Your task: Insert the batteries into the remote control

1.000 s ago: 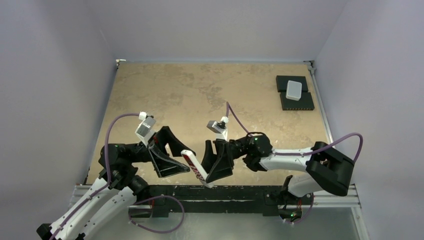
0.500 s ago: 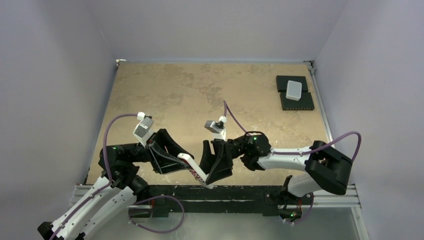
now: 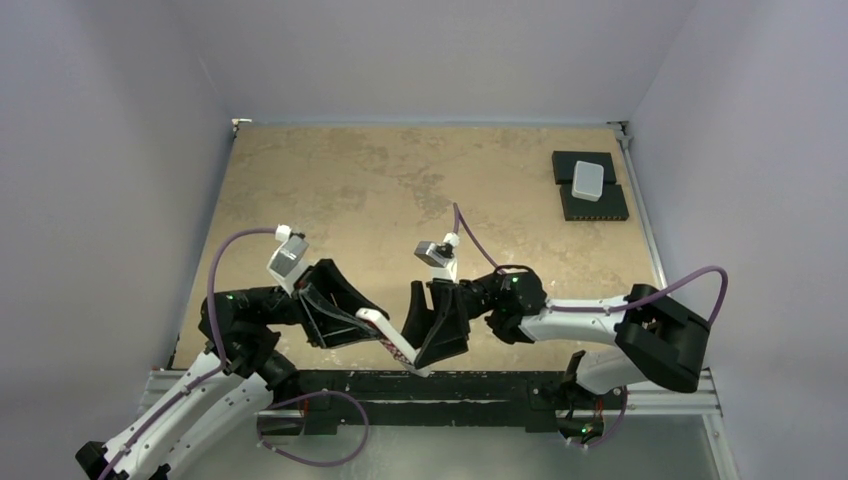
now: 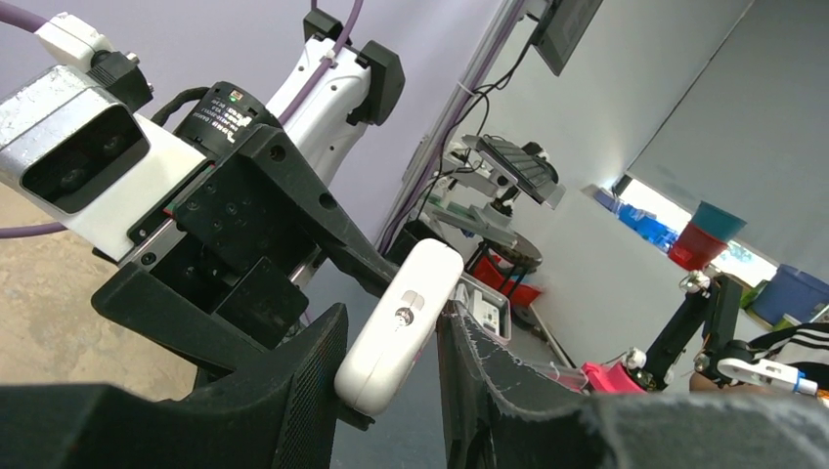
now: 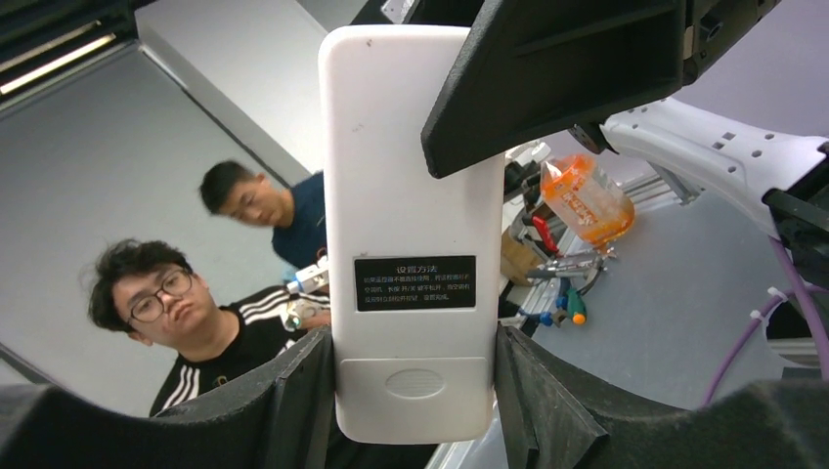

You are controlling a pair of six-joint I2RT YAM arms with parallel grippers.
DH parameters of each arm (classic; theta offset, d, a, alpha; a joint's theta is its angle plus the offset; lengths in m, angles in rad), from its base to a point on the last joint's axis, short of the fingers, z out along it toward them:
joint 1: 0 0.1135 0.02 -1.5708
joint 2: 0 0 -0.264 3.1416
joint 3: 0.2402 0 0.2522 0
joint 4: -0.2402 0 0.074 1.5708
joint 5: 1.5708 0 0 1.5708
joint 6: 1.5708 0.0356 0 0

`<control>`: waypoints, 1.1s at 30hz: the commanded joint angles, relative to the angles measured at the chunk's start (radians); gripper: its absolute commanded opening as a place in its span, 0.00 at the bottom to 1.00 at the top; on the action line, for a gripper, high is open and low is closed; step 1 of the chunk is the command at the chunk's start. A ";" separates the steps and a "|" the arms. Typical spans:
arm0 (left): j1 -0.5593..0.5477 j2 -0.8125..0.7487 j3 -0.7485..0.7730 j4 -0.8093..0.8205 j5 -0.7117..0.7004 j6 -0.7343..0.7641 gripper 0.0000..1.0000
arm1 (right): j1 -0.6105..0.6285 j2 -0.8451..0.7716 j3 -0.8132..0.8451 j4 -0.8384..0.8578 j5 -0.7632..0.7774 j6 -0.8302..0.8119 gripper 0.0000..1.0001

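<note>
1. The left claw (image 4: 391,315) has just come in. A second ago it stood wide open beside the remote control (image 5: 411,244); now its pads press on both sides of the upper end. It is clenched on the remote.
2. The right claw (image 5: 409,342) has not budged. It is clamped across the remote's lower end, just as it was a second ago.
3. So the remote is now held at both ends, up in the air between the two arms, over the near edge of the bench (image 3: 400,180). From above it lies slanted, its red button face showing.
4. The right wrist view shows the plain white back. There is a black label (image 5: 414,283) at mid-length and below it the battery cover (image 5: 414,386) with its thumb dimple. The cover looks shut.
5. My read is that this second grip sets up a handover, or a brace for sliding that cover off. Nothing can be loaded until the compartment is open.
6. The batteries are not visible in any view, so I can't say where they wait.
7. At the far right of the bench, well apart from the action, a white box (image 3: 588,180) sits on black pads (image 3: 594,205), untouched.
8. Risk watch: two claws on one thin slab could twist it or squeeze it out of the grip.
</note>
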 commanded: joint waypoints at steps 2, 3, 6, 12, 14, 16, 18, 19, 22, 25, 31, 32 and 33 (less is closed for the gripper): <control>-0.004 -0.002 0.007 0.087 -0.040 -0.046 0.00 | -0.015 -0.039 -0.051 0.299 0.015 -0.034 0.64; -0.004 0.000 0.005 0.094 -0.042 -0.049 0.00 | -0.015 -0.040 -0.055 0.300 0.015 -0.036 0.65; -0.004 0.007 0.001 0.109 -0.050 -0.054 0.00 | -0.016 -0.044 -0.062 0.299 0.007 -0.040 0.67; -0.005 0.011 -0.004 0.117 -0.076 -0.063 0.00 | -0.025 -0.066 -0.081 0.299 0.003 -0.046 0.69; -0.005 0.012 -0.010 0.114 -0.083 -0.059 0.00 | -0.030 -0.072 -0.084 0.294 0.007 -0.050 0.68; -0.004 0.015 -0.018 0.114 -0.091 -0.058 0.00 | -0.040 -0.075 -0.088 0.295 0.013 -0.048 0.68; -0.004 0.016 -0.028 0.113 -0.099 -0.056 0.00 | -0.045 -0.075 -0.091 0.297 0.011 -0.044 0.68; -0.005 0.014 -0.031 0.105 -0.106 -0.051 0.00 | -0.046 -0.078 -0.093 0.297 0.008 -0.044 0.68; -0.004 0.005 -0.025 0.032 -0.137 -0.012 0.00 | -0.062 -0.101 -0.109 0.266 -0.008 -0.064 0.70; -0.004 -0.008 -0.025 -0.050 -0.183 0.028 0.00 | -0.083 -0.157 -0.137 0.149 -0.017 -0.135 0.71; -0.004 -0.024 -0.030 -0.143 -0.240 0.064 0.00 | -0.133 -0.405 -0.145 -0.467 0.035 -0.490 0.74; -0.004 -0.024 -0.033 -0.154 -0.248 0.066 0.00 | -0.136 -0.455 -0.130 -0.660 0.062 -0.599 0.74; -0.004 -0.023 -0.040 -0.161 -0.255 0.067 0.00 | -0.137 -0.499 -0.107 -0.804 0.103 -0.689 0.75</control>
